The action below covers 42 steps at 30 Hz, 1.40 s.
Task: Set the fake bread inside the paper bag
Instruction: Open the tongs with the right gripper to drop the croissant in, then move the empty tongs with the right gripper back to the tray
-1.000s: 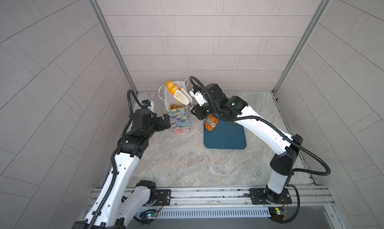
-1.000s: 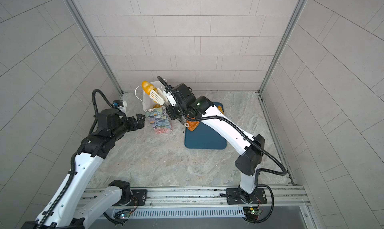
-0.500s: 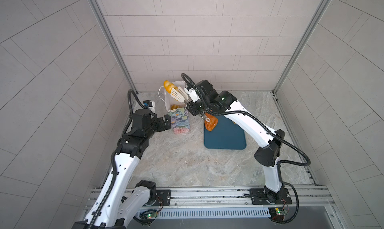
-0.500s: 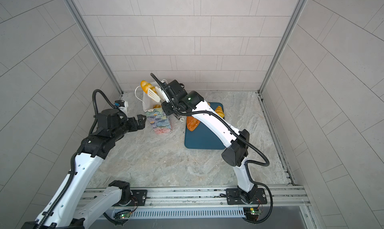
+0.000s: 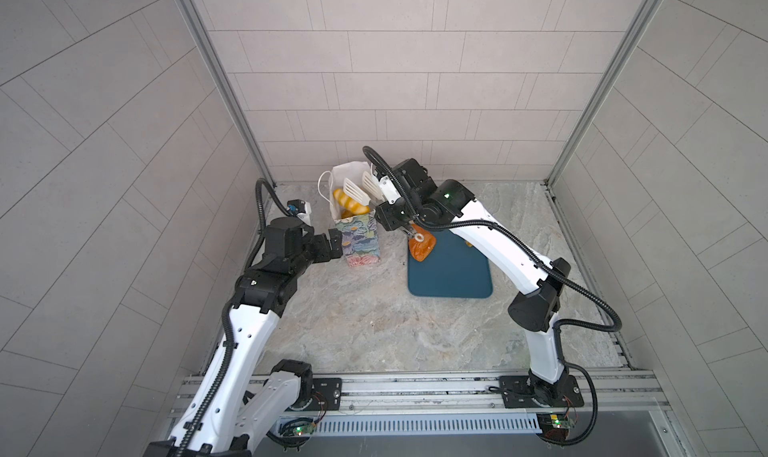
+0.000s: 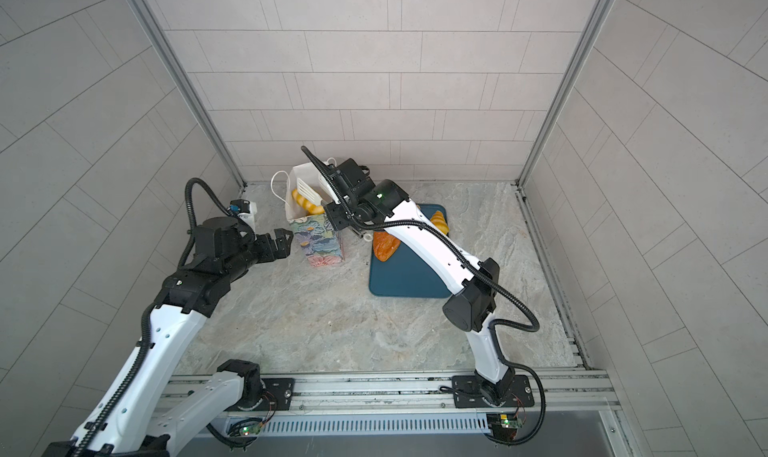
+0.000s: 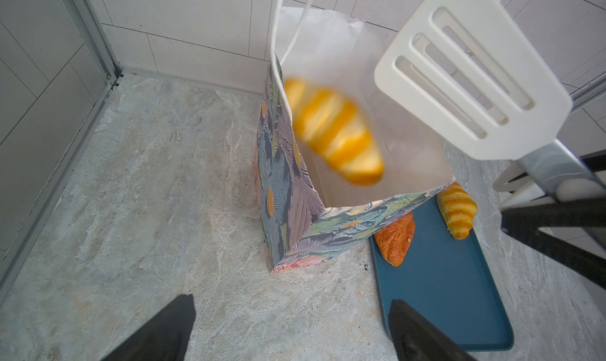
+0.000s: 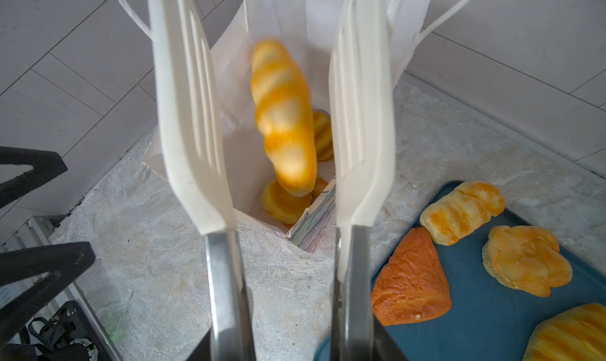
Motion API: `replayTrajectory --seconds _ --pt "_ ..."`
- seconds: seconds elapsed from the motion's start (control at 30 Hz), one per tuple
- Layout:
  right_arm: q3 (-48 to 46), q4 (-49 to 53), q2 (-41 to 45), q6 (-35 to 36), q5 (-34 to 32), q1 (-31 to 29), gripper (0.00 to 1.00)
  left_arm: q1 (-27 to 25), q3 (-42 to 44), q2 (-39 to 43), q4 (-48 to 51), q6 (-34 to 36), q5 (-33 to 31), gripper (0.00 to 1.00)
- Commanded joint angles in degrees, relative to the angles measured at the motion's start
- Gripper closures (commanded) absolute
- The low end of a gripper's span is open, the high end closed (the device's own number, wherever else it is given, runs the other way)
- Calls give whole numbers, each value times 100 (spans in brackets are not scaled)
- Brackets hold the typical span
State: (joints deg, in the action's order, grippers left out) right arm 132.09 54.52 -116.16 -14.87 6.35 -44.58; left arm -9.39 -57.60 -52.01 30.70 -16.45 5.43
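- The left end effector (image 5: 336, 244) is released, its jaws wide and empty. It sits just beside the near-left side of the paper bag (image 5: 360, 243), and the left wrist view shows a gap between them.
- The teal tray (image 5: 453, 278) lies flat on the tabletop (image 5: 353, 318), right of the bag. 4 pieces of fake bread (image 8: 524, 261) are still on it. The darker triangular piece (image 8: 411, 277) lies at the corner nearest the bag, with its long axis running roughly near to far.
- The bag stands upright with its mouth open. At least 2 round pieces (image 8: 283, 203) lie at its bottom.
- The right end effector (image 8: 292, 346) is grasping the tongs (image 8: 187, 113), whose 2 slotted blades are spread above the bag's mouth.
- The striped roll (image 8: 285, 119) is between the blades, blurred and touching neither. It is already inside the mouth. Its long axis is steep and its lower end points at the bag's bottom.
- The next piece probably comes from the tray, which lies right of the tongs and nearer. The right arm is the closer one, since the bag stands between the left arm and the tray.
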Motion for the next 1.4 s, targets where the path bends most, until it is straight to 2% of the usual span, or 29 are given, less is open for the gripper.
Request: replayTrajectory --seconds 0.0,0.3,0.5,0.73,0.93,1.03,1.2,1.37 --pt "173 -19 119 54 -58 -3 46 31 44 109 68 69 46 0" --pt "124 109 433 334 -94 -114 45 31 -9 119 138 63 23 0" --pt "-375 131 973 550 -304 -130 45 35 -25 134 165 43 59 0" --pt "-1508 -110 1934 551 -902 -121 45 33 -74 139 165 5 63 0" --pt "-3217 -727 3046 294 -1517 -122 44 29 -74 170 161 -23 -20 0" --pt "-3799 -597 3421 131 -1905 -121 44 33 -67 160 158 -33 -53 0" --pt "-4658 -418 3813 -139 -2328 -121 44 31 -51 143 134 -36 -51 0" --pt "-5278 -319 3653 -507 -2370 -130 44 31 -41 137 124 -53 -42 0"
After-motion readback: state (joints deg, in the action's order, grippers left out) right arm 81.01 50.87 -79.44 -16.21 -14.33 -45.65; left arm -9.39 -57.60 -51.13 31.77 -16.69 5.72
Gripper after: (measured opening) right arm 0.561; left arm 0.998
